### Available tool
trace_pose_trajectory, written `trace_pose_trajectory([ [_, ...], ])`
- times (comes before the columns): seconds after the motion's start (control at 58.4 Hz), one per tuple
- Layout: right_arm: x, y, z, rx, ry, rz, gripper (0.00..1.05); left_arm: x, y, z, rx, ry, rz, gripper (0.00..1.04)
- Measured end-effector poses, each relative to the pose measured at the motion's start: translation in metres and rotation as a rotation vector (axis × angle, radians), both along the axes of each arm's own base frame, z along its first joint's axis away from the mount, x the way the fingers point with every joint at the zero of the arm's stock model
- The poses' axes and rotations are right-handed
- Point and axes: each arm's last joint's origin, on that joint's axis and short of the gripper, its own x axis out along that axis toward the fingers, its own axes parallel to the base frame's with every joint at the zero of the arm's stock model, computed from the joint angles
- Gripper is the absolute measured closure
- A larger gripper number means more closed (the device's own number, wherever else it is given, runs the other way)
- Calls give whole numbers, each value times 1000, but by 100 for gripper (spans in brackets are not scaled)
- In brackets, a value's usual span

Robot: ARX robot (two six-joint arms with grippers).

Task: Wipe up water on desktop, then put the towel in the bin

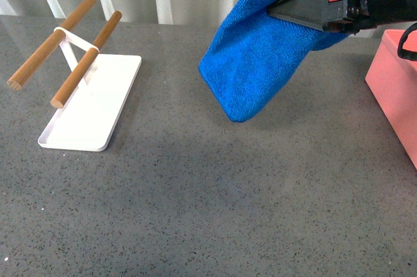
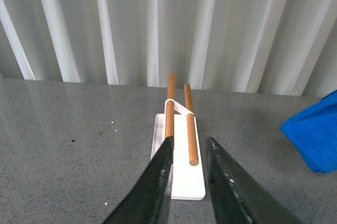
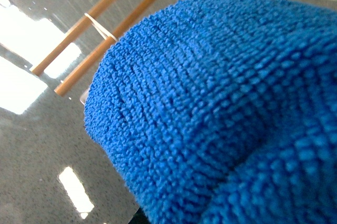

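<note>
Towel in the right end effector, off the desk, bin close on the right

Status from my side:

- Right end effector (image 1: 281,10) is clamped on the towel (image 1: 260,62). I see one dark finger pressed into the upper part of the cloth; the other is hidden behind it.
- The towel hangs as a thick blue flap, rounded lower edge pointing down toward the desk (image 1: 215,199). It looks clear of the surface. The right wrist view is over half blue pile, so that camera gives me no edge info on the bin side.
- The bin (image 1: 394,88) sits at the right edge of the front view and is cut by the frame. Only its pink rim corner and near wall are visible. The towel's upper end is near that rim, not over it.
- The white tray (image 1: 98,104) with the two wooden rods (image 1: 85,58) sits on the left, well apart from the towel. Its long edge runs away from me at a slant.
- Between the tray and the towel there is a wide strip of bare speckled desk. The whole near half of the desk is open too.
- Left end effector (image 2: 189,140): the fingers sit slightly apart with nothing between them, and the tray end shows through the gap. It's aimed along the tray, and the towel shows at the far right of that view.
- The desk's back edge meets a white pleated curtain (image 2: 158,23).
</note>
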Motion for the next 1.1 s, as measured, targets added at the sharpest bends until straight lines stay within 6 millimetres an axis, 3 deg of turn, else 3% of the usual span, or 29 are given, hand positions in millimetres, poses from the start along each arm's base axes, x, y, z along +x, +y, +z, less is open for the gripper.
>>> trace_pose_trajectory([
  [0.171, 7, -10, -31, -140, 132, -42, 99, 0, 0, 0, 0, 0, 0, 40],
  [0.411, 26, -31, -80, -473, 282, -64, 99, 0, 0, 0, 1, 0, 0, 5],
  [0.582, 46, -34, -95, -621, 284, -38, 99, 0, 0, 0, 2, 0, 0, 7],
  [0.77, 69, -22, -107, -725, 257, -13, 99, 0, 0, 0, 2, 0, 0, 7],
  [0.959, 87, 9, -107, -727, 178, 23, 99, 0, 0, 0, 2, 0, 0, 7],
  [1.095, 86, 39, -103, -663, 159, 78, 99, 0, 0, 0, 2, 0, 0, 7],
])
